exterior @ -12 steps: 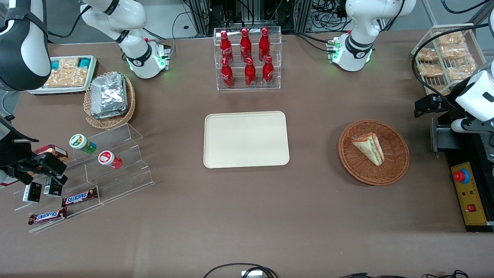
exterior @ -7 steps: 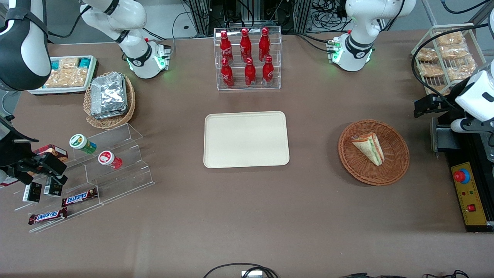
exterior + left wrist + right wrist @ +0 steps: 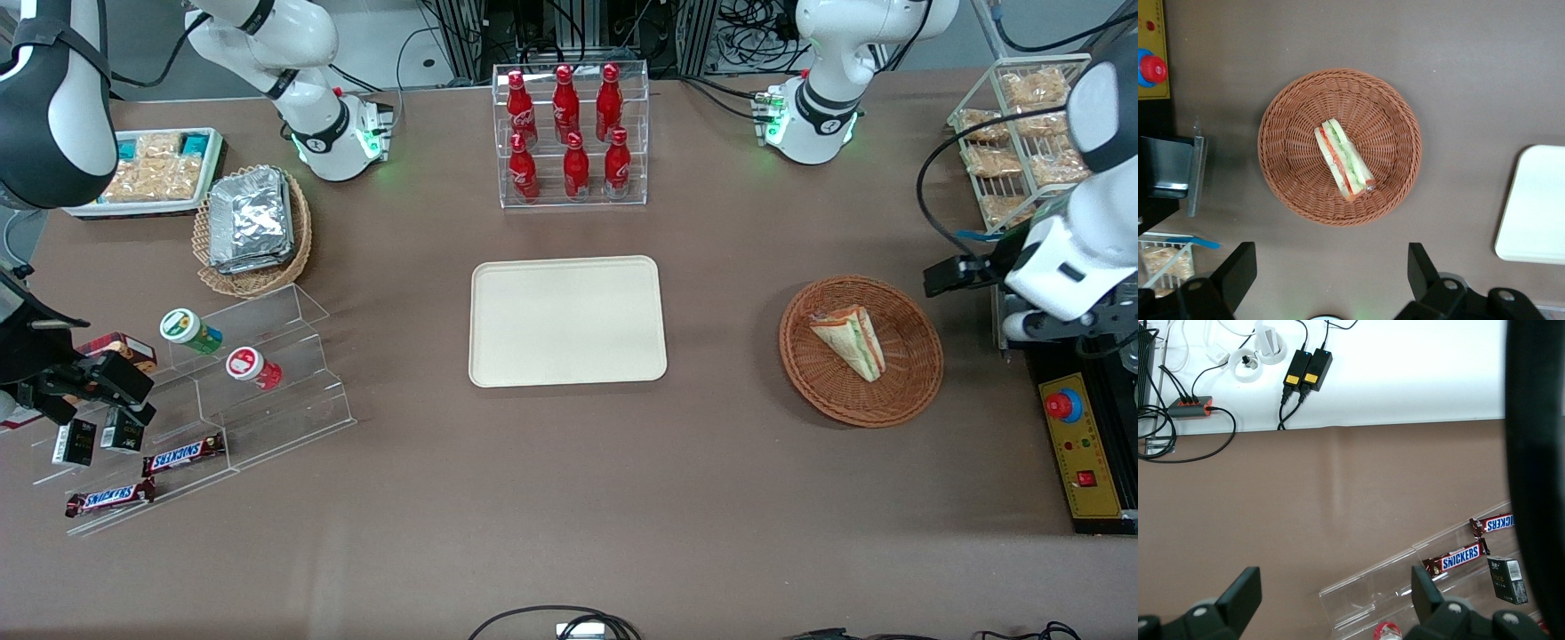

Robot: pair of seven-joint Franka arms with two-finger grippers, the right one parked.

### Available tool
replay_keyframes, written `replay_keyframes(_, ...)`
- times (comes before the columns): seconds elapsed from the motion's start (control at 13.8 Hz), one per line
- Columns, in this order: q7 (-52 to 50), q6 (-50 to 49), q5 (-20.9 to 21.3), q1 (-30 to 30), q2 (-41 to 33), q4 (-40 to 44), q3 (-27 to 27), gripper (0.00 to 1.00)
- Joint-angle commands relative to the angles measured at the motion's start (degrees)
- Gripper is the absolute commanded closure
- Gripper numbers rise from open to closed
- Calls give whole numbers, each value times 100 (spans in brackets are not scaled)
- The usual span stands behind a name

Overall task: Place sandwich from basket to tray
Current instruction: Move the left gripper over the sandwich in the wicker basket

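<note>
Hovering gripper wide open above basket; sandwich inside | brown table (cables at edge)

A brown table carries everything. The cream tray lies at its middle. The reddish-brown basket sits toward the working arm's end, and the gripper hangs above that end, fingers spread wide. A clear rack of red bottles stands near the farther edge. A tan basket of foil packets and clear stepped shelves sit toward the parked arm's end.
</note>
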Motion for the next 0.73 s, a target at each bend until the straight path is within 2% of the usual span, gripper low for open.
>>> replay_keyframes(0.0,-472,806,59,-87,-358,-1004,72,0)
replay_keyframes(0.29,-983,1984,68,-87,-578,-2173,72,0)
replay_keyframes(0.65,-1616,3470,68,-104,-500,-3229,54,0)
